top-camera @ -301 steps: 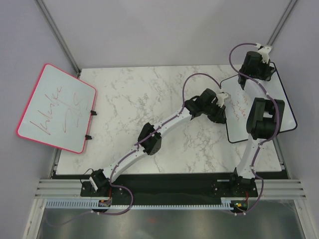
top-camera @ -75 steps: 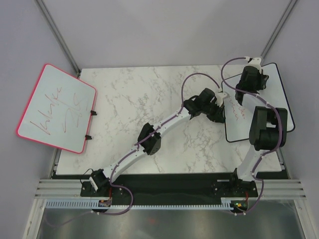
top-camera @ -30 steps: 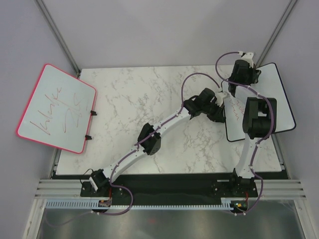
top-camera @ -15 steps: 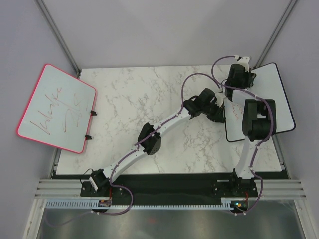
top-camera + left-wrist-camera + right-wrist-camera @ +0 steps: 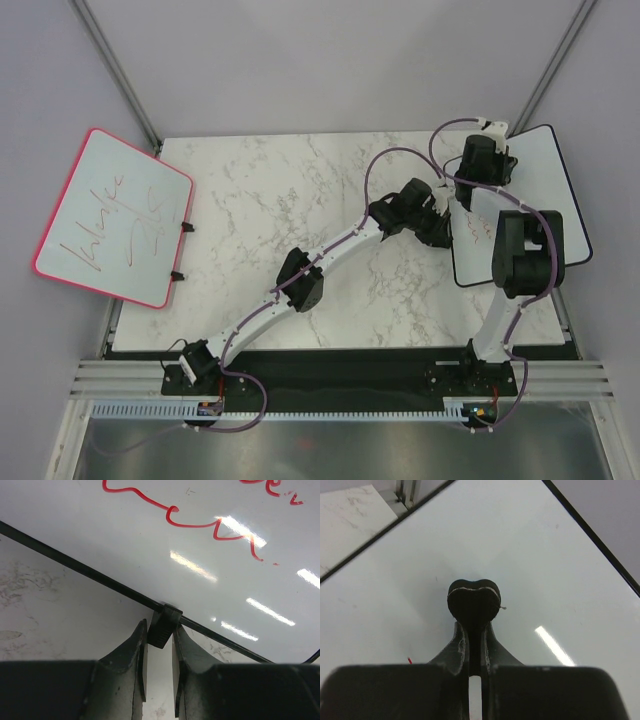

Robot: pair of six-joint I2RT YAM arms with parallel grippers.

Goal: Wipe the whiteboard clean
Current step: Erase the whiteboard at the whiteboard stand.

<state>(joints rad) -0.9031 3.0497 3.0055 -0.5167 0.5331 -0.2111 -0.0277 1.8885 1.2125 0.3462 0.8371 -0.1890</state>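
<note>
whiteboard (image 5: 545, 170): right edge of the desk (image 5: 300, 180), overhanging it — red handwriting (image 5: 190, 522) near its left edge
left pincer (image 5: 160, 629): clamped on the black tab (image 5: 165, 621) on the board's frame
right pincer (image 5: 474, 597): closed, tips together — at the board's clean white face

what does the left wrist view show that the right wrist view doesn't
Left wrist only: red handwriting and the left gripper clamped on a small black ribbed tab on the frame. Right wrist only: the right gripper shut on a small dark rounded pad over a nearly clean stretch. Both: the large black-framed whiteboard and the white marble table.
</note>
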